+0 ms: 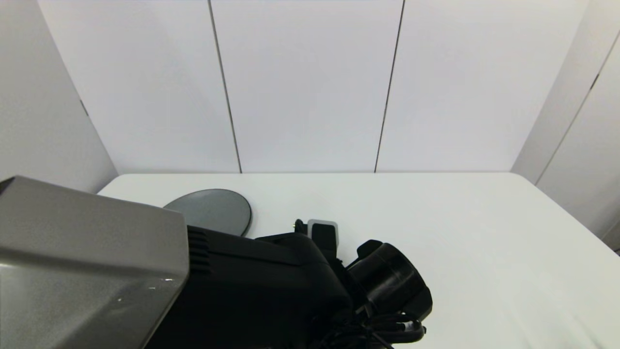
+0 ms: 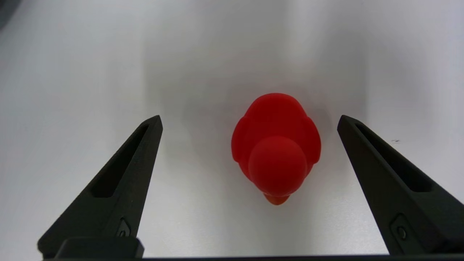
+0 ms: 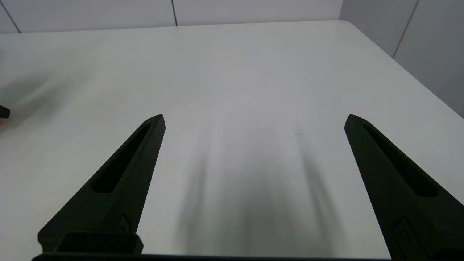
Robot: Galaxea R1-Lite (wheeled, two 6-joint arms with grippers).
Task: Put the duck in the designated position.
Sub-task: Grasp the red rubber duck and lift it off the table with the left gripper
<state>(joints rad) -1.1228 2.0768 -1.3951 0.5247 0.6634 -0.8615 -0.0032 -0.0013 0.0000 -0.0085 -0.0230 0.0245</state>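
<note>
- Your left gripper (image 2: pixel 249 121) hangs over the white table (image 2: pixel 72 72), fingers spread wide, touching nothing.
- The small glossy red toy duck (image 2: pixel 276 146) sits upright on the table between those fingers, nearer one.
- Your right gripper (image 3: pixel 253 119) is spread over bare table.
- The round grey plate (image 1: pixel 213 209) lies beyond your left arm.

Head camera overlooking table (image 1: pixel 484 252), left wrist close above duck (image 2: pixel 276 146), overlap seemingly table.

Seeing duck (image 2: pixel 276 148) looking smooth, rubbery, soft sheen; fingers (image 2: pixel 123 177) matt black plastic, grainy; table (image 3: pixel 253 79) smooth white; plate (image 1: pixel 213 209) showing glossy grey.
</note>
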